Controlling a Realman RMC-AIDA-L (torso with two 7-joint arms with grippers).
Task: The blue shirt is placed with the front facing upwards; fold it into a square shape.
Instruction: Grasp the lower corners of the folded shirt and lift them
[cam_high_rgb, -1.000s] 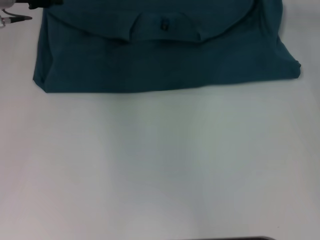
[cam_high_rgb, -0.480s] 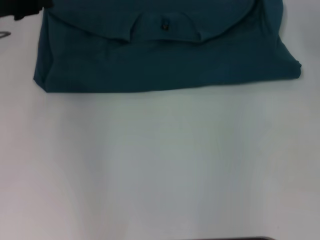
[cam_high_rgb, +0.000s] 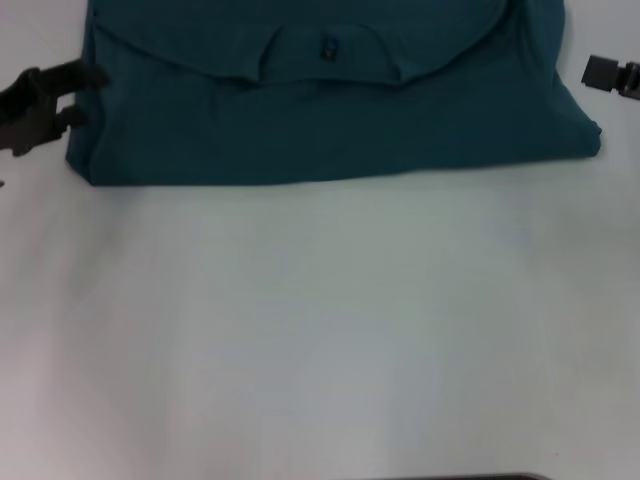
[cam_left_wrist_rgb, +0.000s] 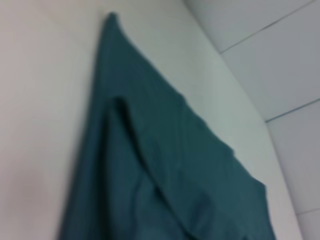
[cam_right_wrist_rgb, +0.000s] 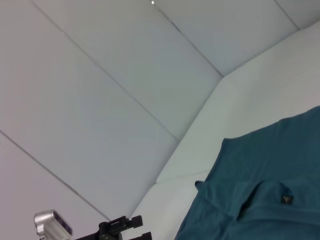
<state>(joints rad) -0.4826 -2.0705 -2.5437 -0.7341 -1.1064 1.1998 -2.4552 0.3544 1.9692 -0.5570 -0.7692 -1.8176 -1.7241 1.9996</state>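
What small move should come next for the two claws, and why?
Probably close the left claw onto the left edge of the blue shirt it sits beside, while the right claw, apart from the cloth, moves in to the right edge. The shirt lies on the table as a wide band, collar label showing, not yet square, so a sideways fold looks needed.

blue shirt (cam_high_rgb: 330, 120): showing plain dark teal-blue all over, no print visible
neck label (cam_high_rgb: 328, 47): showing as a small dark patch
surface (cam_high_rgb: 320, 330): appearing plain white
left gripper (cam_high_rgb: 85, 95): showing black
right gripper (cam_high_rgb: 592, 72): showing dark grey
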